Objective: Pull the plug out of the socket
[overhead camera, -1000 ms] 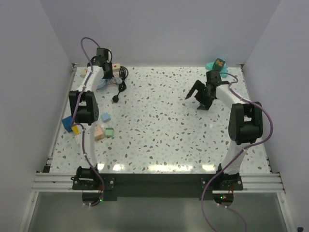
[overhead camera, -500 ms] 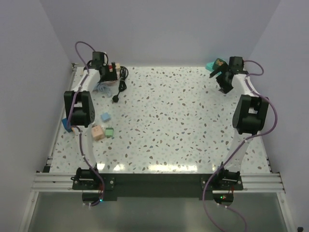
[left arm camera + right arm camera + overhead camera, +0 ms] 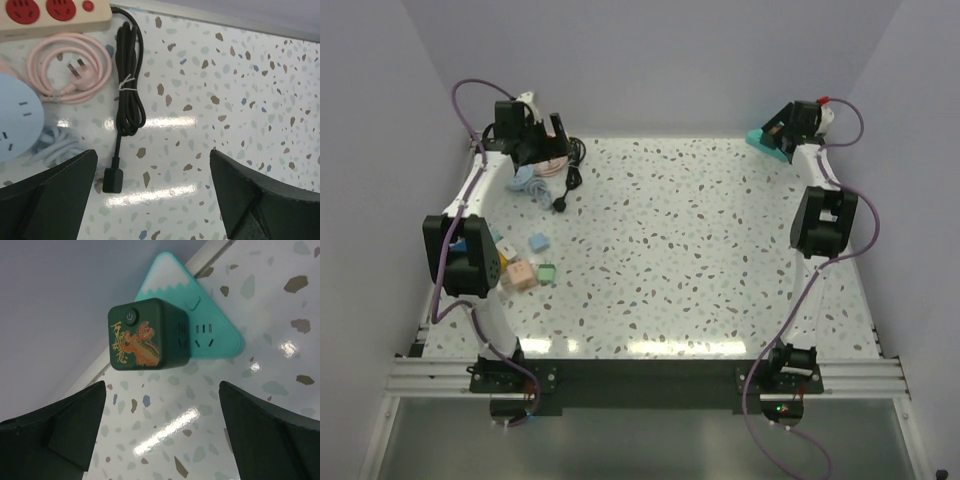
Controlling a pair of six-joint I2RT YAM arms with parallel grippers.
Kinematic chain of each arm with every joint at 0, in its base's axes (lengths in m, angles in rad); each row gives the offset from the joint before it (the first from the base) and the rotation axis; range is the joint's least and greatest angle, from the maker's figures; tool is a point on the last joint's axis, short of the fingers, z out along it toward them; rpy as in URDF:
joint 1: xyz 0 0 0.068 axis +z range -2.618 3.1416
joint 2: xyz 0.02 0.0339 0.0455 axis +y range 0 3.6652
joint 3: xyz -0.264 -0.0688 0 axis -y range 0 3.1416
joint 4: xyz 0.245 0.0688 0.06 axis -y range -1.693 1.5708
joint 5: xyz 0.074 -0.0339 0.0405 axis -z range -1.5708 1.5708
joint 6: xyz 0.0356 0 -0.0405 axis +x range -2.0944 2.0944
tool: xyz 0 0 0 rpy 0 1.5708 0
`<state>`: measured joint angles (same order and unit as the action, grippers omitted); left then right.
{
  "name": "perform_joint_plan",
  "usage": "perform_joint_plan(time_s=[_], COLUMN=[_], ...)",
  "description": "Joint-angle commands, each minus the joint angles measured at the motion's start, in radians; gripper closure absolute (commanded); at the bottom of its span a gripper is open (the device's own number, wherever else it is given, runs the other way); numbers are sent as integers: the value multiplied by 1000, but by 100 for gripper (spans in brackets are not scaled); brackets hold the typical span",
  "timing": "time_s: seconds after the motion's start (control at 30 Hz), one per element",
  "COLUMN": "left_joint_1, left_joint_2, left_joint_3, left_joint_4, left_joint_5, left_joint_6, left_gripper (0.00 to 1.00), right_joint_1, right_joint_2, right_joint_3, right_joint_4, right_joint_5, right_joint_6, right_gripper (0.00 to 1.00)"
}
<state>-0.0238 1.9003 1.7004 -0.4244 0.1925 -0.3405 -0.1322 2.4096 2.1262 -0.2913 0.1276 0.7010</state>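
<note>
The plug is small and black and lies flat on the speckled table, at the end of a bundled black cord. It sits apart from the socket, a cream strip with red outlets at the top left of the left wrist view. My left gripper hovers above, open and holding nothing, its fingers well clear of the plug. In the top view the plug lies just in front of the left gripper. My right gripper is open at the far right corner.
A pink coiled cable, a light-blue round disc and its pale blue cable lie by the strip. A dark green cube with a dragon sits on a teal triangular adapter. Coloured blocks lie at the left edge.
The left gripper has opened and has risen higher above the table. The right arm moved from mid-table to the far right corner. The plug has stayed where it lay.
</note>
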Motion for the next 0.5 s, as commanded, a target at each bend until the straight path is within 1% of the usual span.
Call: perform_joint_plan(time_s=[0.0, 0.07, 0.1, 0.13, 0.23, 0.37, 0.47], left_joint_1=[-50, -65, -79, -85, -97, -111, -114], left_joint_2=[-12, -10, -7, -1, 14, 29, 36], left_joint_3=[-44, -50, -48, -50, -45, -45, -45], left_joint_4=[23, 21, 12, 9, -7, -16, -19], left_joint_5=[70, 79, 70, 62, 55, 48, 47], left_joint_6=[-9, -11, -8, -5, -9, -15, -23], left_gripper=[0, 0, 0, 0, 0, 0, 0], right_joint_1=[14, 19, 20, 23, 25, 26, 32], right_joint_2=[0, 46, 109, 132, 216, 256, 272], right_joint_3=[-12, 96, 145, 231, 335, 354, 345], right_joint_4=[178, 133, 86, 74, 72, 84, 73], right_joint_5=[132, 126, 126, 130, 87, 57, 75], right_joint_6=[-107, -150, -182, -202, -279, -331, -351], right_gripper=[1, 1, 1, 1, 1, 1, 1])
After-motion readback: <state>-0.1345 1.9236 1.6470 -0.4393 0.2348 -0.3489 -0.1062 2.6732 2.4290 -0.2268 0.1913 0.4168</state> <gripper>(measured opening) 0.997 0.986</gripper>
